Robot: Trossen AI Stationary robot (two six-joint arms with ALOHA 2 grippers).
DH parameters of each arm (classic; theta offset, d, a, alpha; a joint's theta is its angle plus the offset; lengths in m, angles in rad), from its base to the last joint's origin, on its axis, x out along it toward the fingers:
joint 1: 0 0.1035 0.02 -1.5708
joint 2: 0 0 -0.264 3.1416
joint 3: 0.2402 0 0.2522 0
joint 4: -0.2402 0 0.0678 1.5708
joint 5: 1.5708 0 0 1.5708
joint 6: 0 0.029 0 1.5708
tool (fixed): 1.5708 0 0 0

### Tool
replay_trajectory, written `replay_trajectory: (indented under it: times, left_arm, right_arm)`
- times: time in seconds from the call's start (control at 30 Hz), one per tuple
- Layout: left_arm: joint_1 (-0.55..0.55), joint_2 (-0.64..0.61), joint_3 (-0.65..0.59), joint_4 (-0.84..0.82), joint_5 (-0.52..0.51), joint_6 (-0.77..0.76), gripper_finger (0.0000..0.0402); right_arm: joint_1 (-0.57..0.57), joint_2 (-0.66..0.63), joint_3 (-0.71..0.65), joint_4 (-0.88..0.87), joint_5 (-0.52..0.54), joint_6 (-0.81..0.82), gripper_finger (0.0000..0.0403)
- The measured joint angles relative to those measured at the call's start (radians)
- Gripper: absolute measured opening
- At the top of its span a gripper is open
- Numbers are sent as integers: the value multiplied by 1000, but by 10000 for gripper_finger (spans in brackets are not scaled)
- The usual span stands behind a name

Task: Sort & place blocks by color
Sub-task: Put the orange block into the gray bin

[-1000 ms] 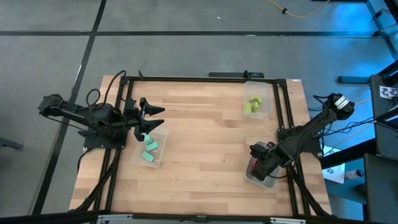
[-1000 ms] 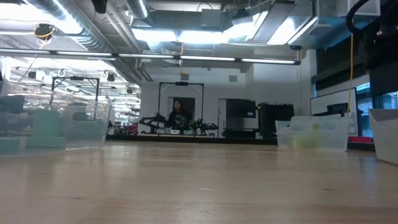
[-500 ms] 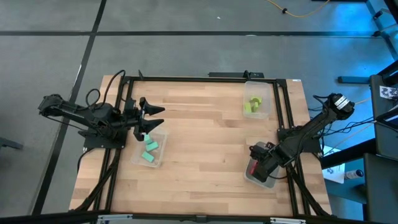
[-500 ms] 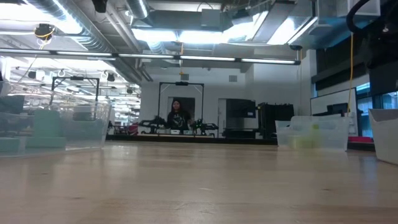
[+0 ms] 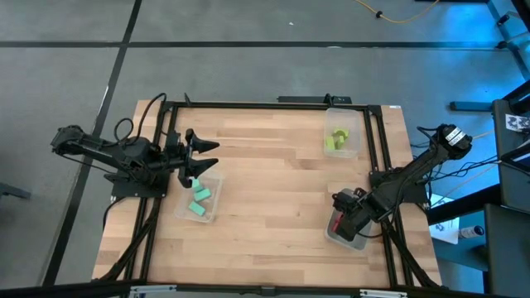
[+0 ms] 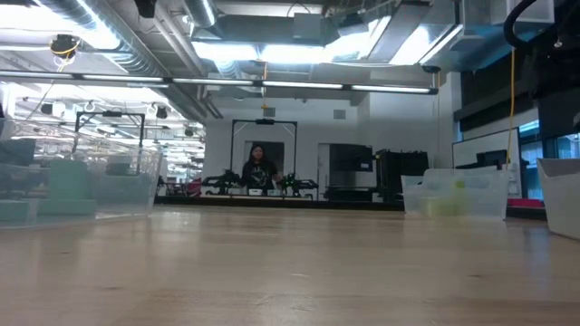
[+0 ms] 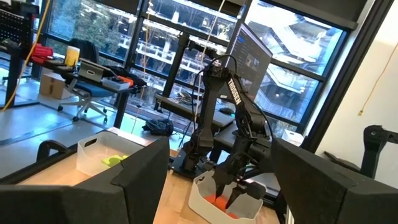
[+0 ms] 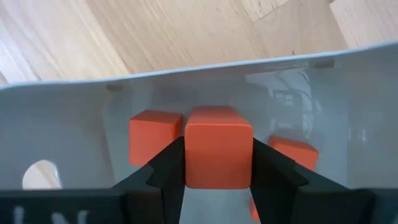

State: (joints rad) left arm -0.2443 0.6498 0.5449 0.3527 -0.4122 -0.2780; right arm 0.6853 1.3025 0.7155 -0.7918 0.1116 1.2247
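Note:
In the high view three teal-green blocks lie in a clear tub near the table's left edge. Lime blocks lie in a tub at the far right. Red blocks lie in a tub at the near right. My right gripper reaches down into that tub, shut on one red block. My left gripper hovers open just beyond the teal tub's far end and holds nothing. My right gripper pinches a red block by two opposite side faces between its two fingers. It comes from above, pointing down into the tub. The block sits square between the fingers; I cannot tell whether it rests on the tub's floor or hangs clear.
The wooden table's middle is bare between the three tubs. A black frame runs along the table's far, left and right edges. In the low view a person stands far off in the room behind the table.

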Motion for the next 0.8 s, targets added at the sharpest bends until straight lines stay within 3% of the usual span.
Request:
replay_trajectory:
  times: [0.6, 0.7, 0.8]
  left_arm:
    - [0, -4, 0, 1, -18, 0, 273]
    - [0, -10, 0, 1, -18, 0, 273]
    - [0, -11, 0, 1, -19, 0, 273]
  right_arm:
    - [0, 0, 0, -5, 63, 59, 151]
    - [0, 0, 0, -4, 52, 58, 169]
    - [0, 0, 0, -3, 27, 58, 212]
